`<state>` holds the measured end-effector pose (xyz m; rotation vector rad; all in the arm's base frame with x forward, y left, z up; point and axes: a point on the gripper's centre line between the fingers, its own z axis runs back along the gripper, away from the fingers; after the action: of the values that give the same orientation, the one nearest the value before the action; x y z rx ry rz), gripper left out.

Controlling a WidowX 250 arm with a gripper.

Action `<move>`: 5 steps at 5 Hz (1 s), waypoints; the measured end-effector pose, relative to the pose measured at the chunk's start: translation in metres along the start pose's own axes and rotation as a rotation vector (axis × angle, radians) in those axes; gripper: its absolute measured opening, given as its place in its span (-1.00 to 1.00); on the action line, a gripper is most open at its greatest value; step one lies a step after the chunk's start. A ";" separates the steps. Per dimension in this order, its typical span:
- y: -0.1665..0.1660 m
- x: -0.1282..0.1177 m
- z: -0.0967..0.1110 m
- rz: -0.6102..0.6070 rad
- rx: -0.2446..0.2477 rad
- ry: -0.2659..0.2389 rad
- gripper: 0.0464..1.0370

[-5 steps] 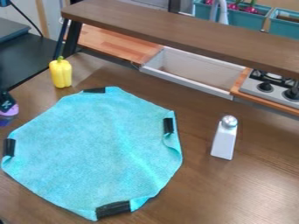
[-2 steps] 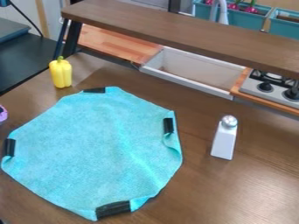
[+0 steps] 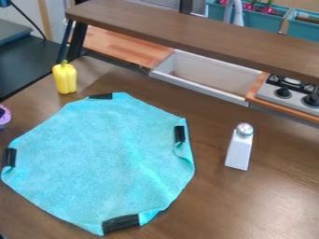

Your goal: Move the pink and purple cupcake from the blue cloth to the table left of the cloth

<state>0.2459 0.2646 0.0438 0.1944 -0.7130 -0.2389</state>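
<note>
A light blue cloth [image 3: 106,158] lies spread on the brown tabletop [image 3: 274,205], with black strips at several of its edges and its right edge curled. Behind its upper left part, a yellow pepper [image 3: 65,78] stands upright. To the right of the cloth is a white tapered bottle or shaker [image 3: 239,148] with a round silver top. At the left edge of the camera view, cut off by the frame, shows a purple thing [image 3: 3,117] with a darker middle.
A raised brown shelf [image 3: 187,32] crosses the back on a dark leg at the left. Below it are a white sink basin [image 3: 205,79] and a stove [image 3: 287,93] at the right. Teal planters [image 3: 259,19] stand behind. A dark surface [image 3: 31,60] adjoins at upper left.
The black gripper part at the left edge a second ago has gone out of view leftward. The purple thing shifted left with it, then came slightly back in. The cloth, pepper and bottle have stayed put.
</note>
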 end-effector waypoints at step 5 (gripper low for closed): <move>0.007 -0.005 -0.016 0.047 -0.100 -0.160 0.21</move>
<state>0.2540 0.2739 0.0303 0.0638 -0.8612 -0.2465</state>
